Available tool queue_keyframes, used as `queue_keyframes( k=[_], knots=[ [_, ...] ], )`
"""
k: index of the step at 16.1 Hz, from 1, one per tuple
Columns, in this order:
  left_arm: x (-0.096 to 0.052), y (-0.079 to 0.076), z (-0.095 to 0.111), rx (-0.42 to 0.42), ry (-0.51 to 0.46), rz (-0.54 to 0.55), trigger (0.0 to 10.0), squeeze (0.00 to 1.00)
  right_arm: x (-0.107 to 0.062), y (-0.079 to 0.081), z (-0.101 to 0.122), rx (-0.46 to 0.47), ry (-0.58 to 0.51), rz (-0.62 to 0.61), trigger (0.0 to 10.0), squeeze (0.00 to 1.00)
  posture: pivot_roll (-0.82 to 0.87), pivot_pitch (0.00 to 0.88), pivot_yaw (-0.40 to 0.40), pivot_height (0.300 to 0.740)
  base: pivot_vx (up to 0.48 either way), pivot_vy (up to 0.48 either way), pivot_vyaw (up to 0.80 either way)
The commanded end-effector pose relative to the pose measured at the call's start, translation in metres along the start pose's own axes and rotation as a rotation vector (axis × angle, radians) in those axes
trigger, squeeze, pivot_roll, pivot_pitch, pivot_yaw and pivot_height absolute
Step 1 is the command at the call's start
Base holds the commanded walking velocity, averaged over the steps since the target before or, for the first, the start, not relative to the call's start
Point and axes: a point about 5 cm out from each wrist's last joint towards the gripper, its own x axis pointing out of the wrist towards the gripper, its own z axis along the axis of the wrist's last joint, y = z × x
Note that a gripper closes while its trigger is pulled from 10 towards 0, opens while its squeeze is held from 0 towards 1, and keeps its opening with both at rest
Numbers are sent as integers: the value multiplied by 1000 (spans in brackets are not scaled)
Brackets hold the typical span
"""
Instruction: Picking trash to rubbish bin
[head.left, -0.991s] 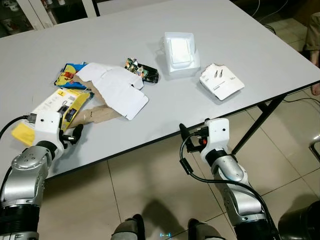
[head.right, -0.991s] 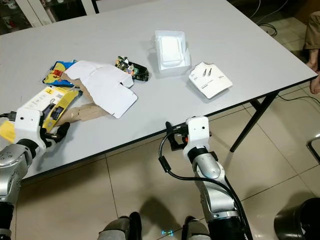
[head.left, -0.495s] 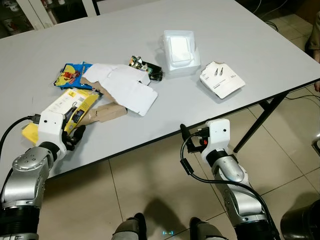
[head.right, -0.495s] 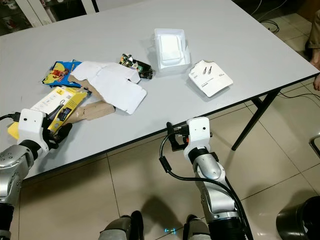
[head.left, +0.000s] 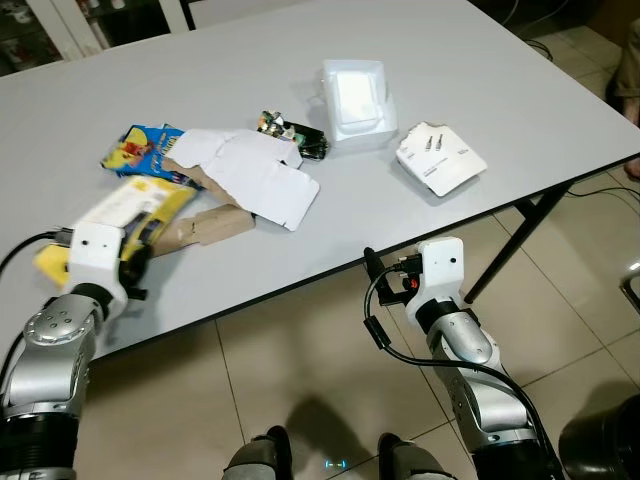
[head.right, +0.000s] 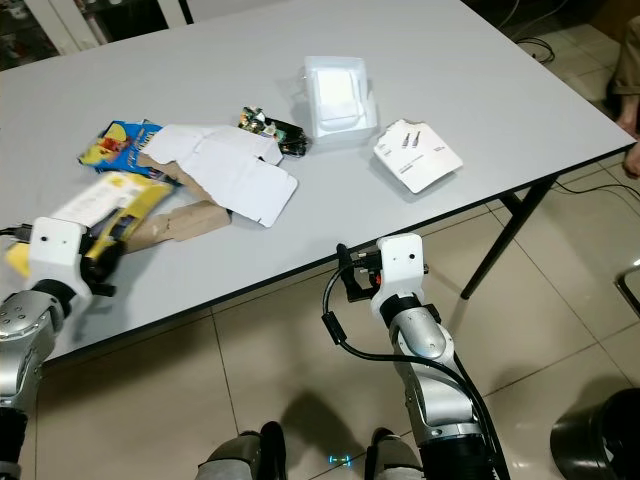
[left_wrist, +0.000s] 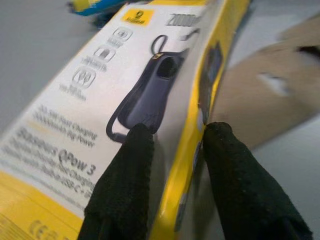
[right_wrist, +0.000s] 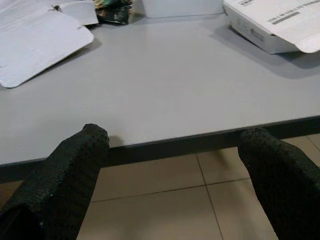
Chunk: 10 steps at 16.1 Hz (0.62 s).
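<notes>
Left gripper pinched tight on the edge of the long yellow and white cardboard box at the table's near edge. Thin grip, so could slip out and drop. Flat brown cardboard just beyond, could get dragged. Right gripper wide open, holding nothing.

The left end effector reaches forward from a bent silver arm, its two black fingers drawn close together and clamped on something held between them. The right end effector is held out in front of the body on its bent silver arm, wrist level, its fingers spread wide apart with nothing between them.
</notes>
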Motion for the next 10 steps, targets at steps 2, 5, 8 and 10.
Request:
queue_keyframes(
  k=[2,5,8,10],
  knots=[
    [-6,19,-3,54,-8,120,0,0,1,1,2,1,-6,4,10000,0,-31,204,74,740,0,0,0],
    [-12,30,4,82,-73,246,0,0,3,0,5,5,-13,22,10000,0,-35,202,52,740,0,0,0],
    [-21,21,9,64,-146,304,0,0,7,-5,11,-12,-22,32,10000,0,-36,198,19,740,0,0,0],
    [-26,11,14,44,-206,326,0,0,12,-9,13,-2,-21,31,10000,0,-35,190,6,740,0,0,0]
  ],
)
